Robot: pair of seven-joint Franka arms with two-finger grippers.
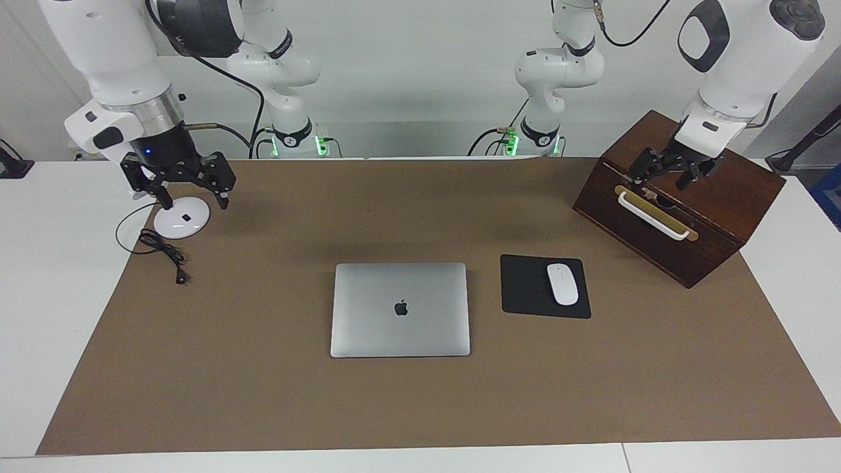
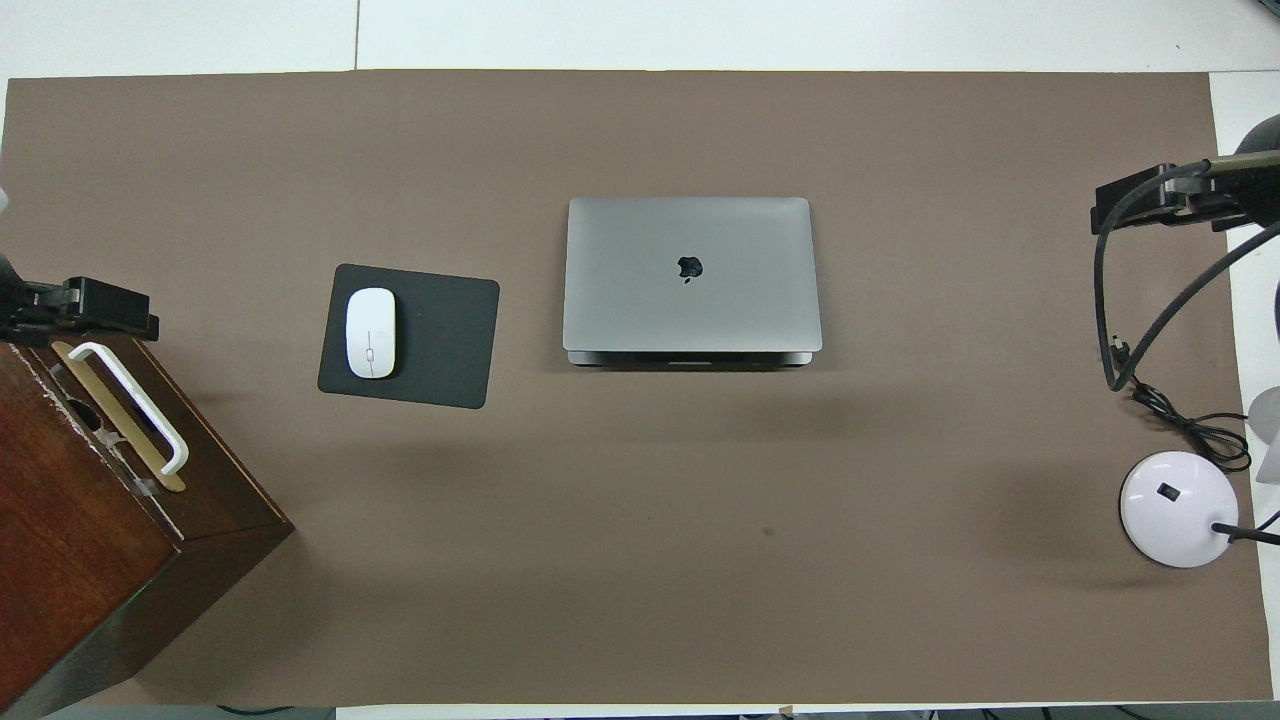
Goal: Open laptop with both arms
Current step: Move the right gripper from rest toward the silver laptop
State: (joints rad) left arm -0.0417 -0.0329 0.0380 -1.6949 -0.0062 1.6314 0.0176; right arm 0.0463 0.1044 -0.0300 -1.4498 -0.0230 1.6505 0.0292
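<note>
Both end effectors hang well apart from the closed laptop (image 1: 400, 309): the right end effector (image 1: 190, 187), fingers spread wide, over the brown mat; the left end effector (image 1: 667, 172), fingers parted, empty, over the wooden box (image 1: 716, 217). Mid-desk (image 2: 640, 560) the laptop lies flat, long axis running between the arms' ends, neither arm clearly nearer. Beside it sits the mouse pad (image 1: 525, 289), toward the left arm.

Silver-grey laptop (image 1: 400, 309) with dark logo; beside it, white mouse (image 1: 562, 284) on black pad (image 1: 525, 289); brown mat (image 1: 263, 368).
</note>
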